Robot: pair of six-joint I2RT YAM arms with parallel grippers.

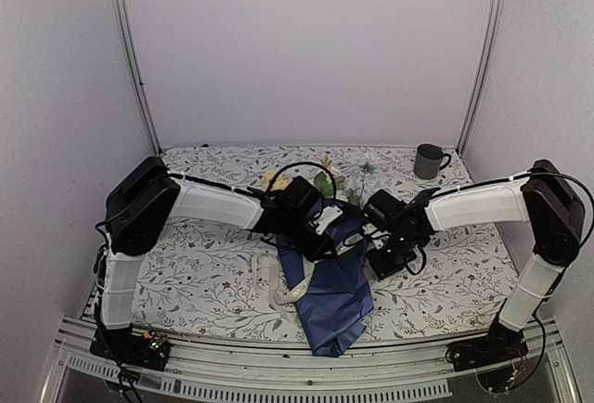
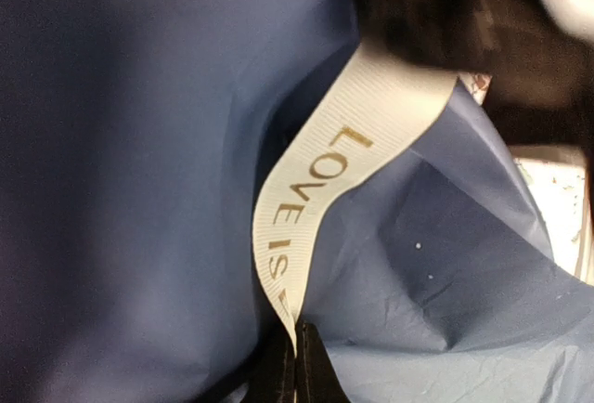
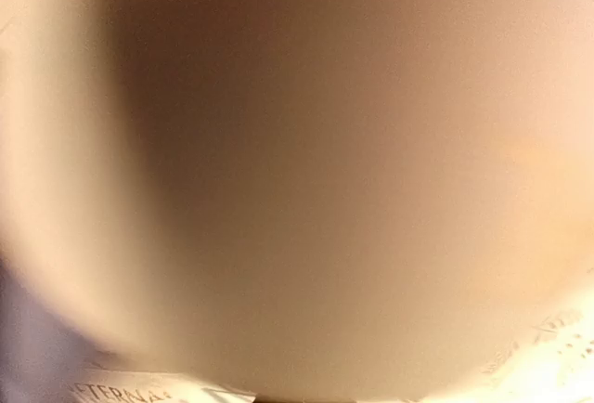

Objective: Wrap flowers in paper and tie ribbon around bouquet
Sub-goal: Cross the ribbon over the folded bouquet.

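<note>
The bouquet (image 1: 332, 303) lies at lower centre (its flowers (image 1: 323, 180) point to the top). The ribbon (image 1: 278, 293) loops on its left, and a grey mug (image 1: 428, 161) stands upper right on the tabletop (image 1: 204, 273).

Ribbed cloth against smooth paper
The ribbon (image 2: 316, 199) is showing a matt, finely ribbed weave; the paper (image 2: 121, 189) is looking smooth, lightly creased, with a dull sheen.

Navy paper (image 1: 334, 296), cream gold-lettered ribbon (image 2: 316, 189), white floral tablecloth (image 1: 204, 273), grey mug (image 1: 428, 161).
</note>
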